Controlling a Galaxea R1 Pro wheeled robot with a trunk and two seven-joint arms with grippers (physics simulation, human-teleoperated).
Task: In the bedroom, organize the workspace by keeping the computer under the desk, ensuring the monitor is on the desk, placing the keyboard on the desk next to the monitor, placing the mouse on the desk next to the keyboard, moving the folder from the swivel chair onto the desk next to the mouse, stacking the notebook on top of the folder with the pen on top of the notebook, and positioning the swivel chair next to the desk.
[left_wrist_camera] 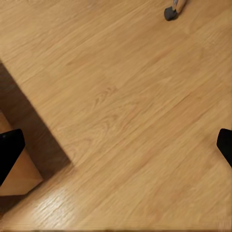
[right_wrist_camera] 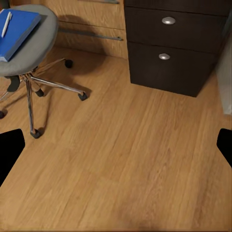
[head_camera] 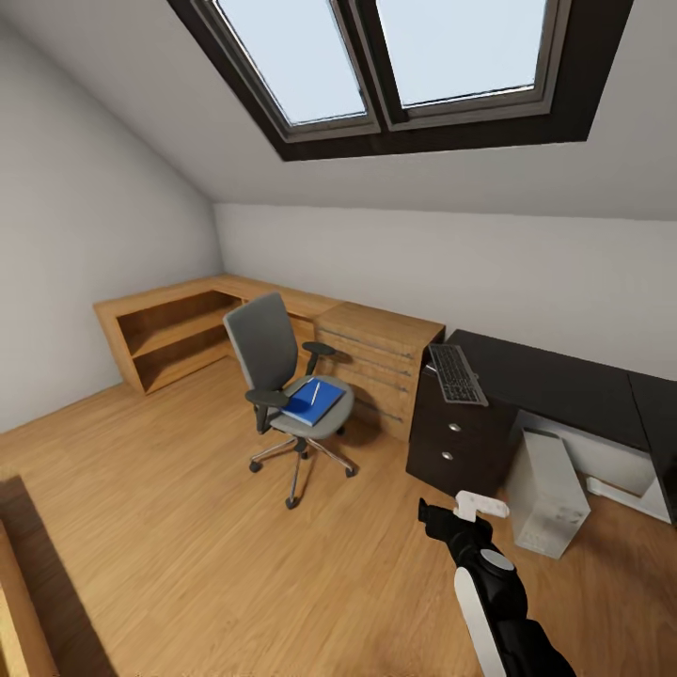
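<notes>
The folder (head_camera: 313, 401) lies on the chair (head_camera: 282, 376) seat, pen (head_camera: 315, 393) on top — ahead-left of the right gripper (right_wrist_camera: 116, 145). Both grippers' fingers are spread, empty; the right arm is nearer.

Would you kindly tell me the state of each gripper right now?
Left gripper: open, holding nothing.
Right gripper: open, holding nothing.

Bright-blue folder (head_camera: 313, 401) on grey swivel chair (head_camera: 268, 362); black desk (head_camera: 555, 385); light wood-grain floor (head_camera: 188, 527).

Bright even daylight from skylights (head_camera: 395, 66), soft shadows, wide-angle edge distortion
</notes>
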